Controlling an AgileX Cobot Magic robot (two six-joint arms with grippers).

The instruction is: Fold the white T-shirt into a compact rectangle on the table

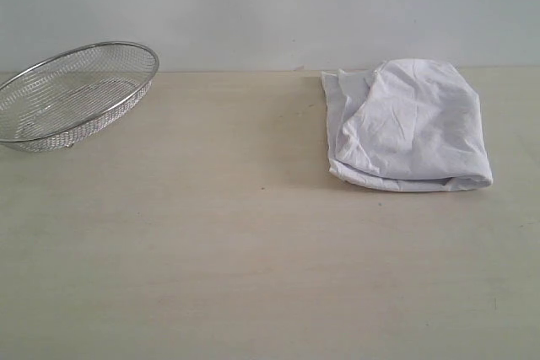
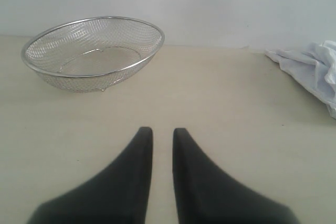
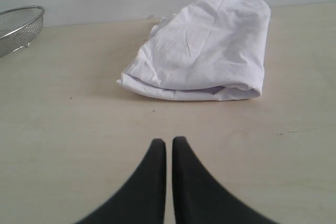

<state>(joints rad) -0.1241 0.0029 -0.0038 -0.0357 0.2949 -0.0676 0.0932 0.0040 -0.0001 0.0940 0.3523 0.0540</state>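
Note:
The white T-shirt (image 1: 409,124) lies folded into a rough, wrinkled bundle at the back right of the table (image 1: 211,250); no lettering shows. In the right wrist view the T-shirt (image 3: 205,51) lies ahead of my right gripper (image 3: 169,141), which is shut, empty and a good way short of the cloth. My left gripper (image 2: 163,131) hovers over bare table with its jaws a narrow gap apart and nothing between them. An edge of the T-shirt (image 2: 315,66) shows far off to one side of it. Neither gripper appears in the exterior view.
A round wire-mesh basket (image 1: 76,94) (image 2: 94,53) stands empty at the back left, ahead of the left gripper, and its rim shows in the right wrist view (image 3: 18,24). A pale wall runs along the table's far edge.

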